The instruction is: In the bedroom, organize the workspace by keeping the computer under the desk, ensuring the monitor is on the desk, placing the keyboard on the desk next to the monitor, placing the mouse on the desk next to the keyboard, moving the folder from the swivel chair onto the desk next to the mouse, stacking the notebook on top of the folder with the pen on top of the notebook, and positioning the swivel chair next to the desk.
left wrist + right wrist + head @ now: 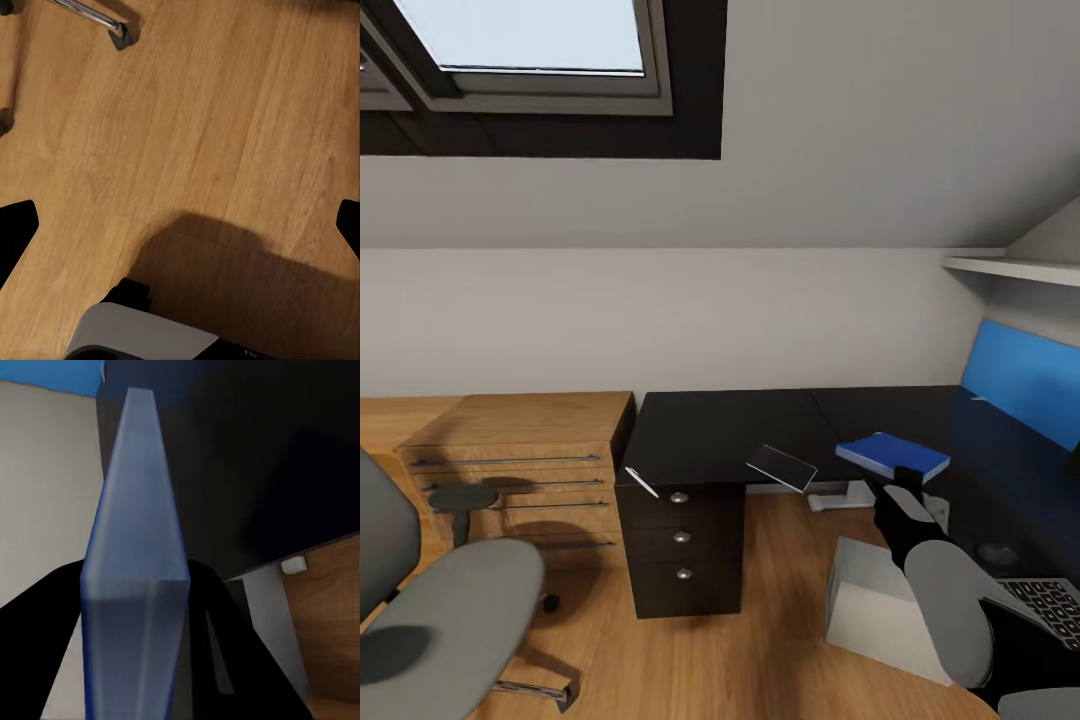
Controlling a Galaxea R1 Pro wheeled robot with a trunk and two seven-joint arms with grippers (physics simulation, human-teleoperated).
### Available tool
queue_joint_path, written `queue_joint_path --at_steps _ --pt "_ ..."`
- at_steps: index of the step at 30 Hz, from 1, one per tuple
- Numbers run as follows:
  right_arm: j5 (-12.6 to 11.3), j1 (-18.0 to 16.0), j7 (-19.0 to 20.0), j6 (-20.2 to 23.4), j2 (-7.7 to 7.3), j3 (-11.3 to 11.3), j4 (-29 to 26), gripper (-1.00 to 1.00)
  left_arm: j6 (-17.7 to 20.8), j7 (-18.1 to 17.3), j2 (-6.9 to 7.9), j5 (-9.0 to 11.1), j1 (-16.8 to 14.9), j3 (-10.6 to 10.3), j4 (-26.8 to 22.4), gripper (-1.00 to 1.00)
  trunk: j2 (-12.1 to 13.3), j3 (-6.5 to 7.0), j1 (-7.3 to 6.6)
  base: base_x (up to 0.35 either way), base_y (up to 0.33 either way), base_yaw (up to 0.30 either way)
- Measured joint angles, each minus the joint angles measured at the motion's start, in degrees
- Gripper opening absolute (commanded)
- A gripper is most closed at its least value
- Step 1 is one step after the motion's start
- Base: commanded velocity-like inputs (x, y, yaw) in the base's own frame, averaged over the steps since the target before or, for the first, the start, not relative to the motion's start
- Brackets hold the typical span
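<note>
The bright blue folder (890,453) lies low over the glossy black desk (720,435), near its blue back panel; I cannot tell whether it touches the top. My right gripper (906,480) is shut on its near edge. In the right wrist view the folder (135,532) stands edge-on between the black fingers (217,630). The pale computer (880,600) stands on the floor under the desk. The keyboard (1050,600) lies on the desk at the lower right. The grey swivel chair (450,610) is at the left. My left gripper (180,225) hangs open over the wood floor.
A dark flat notebook-like thing (782,467) overhangs the desk's front edge, and a thin white pen-like thing (641,482) lies at its corner above the drawers (680,540). A light-wood cabinet (520,450) stands left of the desk. A chrome chair leg (94,16) lies below my left gripper.
</note>
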Motion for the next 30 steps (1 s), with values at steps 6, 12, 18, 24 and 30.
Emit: queue_joint_path --at_steps 6,12,18,24,30 --pt "-2.1 0.0 2.1 0.0 -0.09 -0.9 0.1 -1.0 0.0 0.0 -0.04 0.0 0.0 0.0 0.0 1.0 0.0 0.0 0.0 0.0 0.0 0.0" --pt "-2.5 0.0 2.7 -0.2 -0.34 -1.0 0.5 -1.0 0.0 0.0 -0.04 0.0 0.0 0.0 0.0 1.0 0.0 0.0 0.0 0.0 0.0 0.0" --pt "-2.5 0.0 2.7 -0.3 -0.44 -1.0 0.5 -1.0 0.0 0.0 -0.04 0.0 0.0 0.0 0.0 1.0 0.0 -0.03 0.0 0.0 0.0 -0.039" --pt "-2.6 0.0 2.7 -0.4 -0.48 -1.0 0.5 -1.0 0.0 0.0 -0.04 0.0 0.0 0.0 0.0 1.0 0.0 -0.16 0.0 0.0 0.0 -0.186" --pt "-2.6 0.0 2.7 -0.4 -0.53 -1.0 0.5 -1.0 0.0 0.0 -0.04 0.0 0.0 0.0 0.0 1.0 0.0 -0.31 0.0 0.0 0.0 -0.211"
